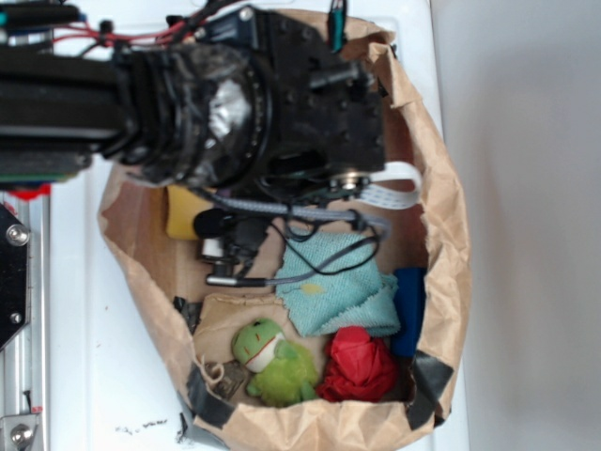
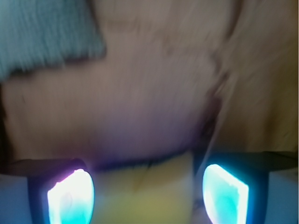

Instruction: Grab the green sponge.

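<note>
Approach was the step in hand: your pincer (image 2: pixel 147 191) stood open, gripping nothing, with the green sponge (image 2: pixel 145 186) lying between its glowing fingertips (image 2: pixel 70 198), teal cloth (image 2: pixel 44 35) well ahead. Next, I judge, you needed to lower further, close squarely and lift.

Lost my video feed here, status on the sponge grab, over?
Pincer open, fingers straddling the yellow foam sponge block, not closed on it yet. Teal terry cloth lies apart, ahead. Nothing between the fingers but sponge.
</note>
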You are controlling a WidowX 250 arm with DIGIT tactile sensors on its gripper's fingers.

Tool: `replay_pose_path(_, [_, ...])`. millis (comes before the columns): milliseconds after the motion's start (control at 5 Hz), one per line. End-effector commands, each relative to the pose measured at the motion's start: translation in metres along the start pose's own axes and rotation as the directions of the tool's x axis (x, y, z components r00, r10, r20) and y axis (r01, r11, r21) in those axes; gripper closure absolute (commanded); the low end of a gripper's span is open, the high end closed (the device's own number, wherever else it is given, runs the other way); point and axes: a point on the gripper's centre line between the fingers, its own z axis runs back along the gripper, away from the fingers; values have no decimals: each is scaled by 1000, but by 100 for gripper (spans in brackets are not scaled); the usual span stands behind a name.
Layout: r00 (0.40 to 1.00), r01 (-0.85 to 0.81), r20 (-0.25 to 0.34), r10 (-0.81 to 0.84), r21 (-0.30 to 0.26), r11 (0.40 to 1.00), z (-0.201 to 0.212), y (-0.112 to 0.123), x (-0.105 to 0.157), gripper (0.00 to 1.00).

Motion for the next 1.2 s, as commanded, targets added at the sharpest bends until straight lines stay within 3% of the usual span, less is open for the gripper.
replay_pose_path(0, [998,50,37,-51,50,997,8,-5,-18,0])
replay_pose_path(1000, [997,73,31,-76,105,992,-19,-22,-18,0])
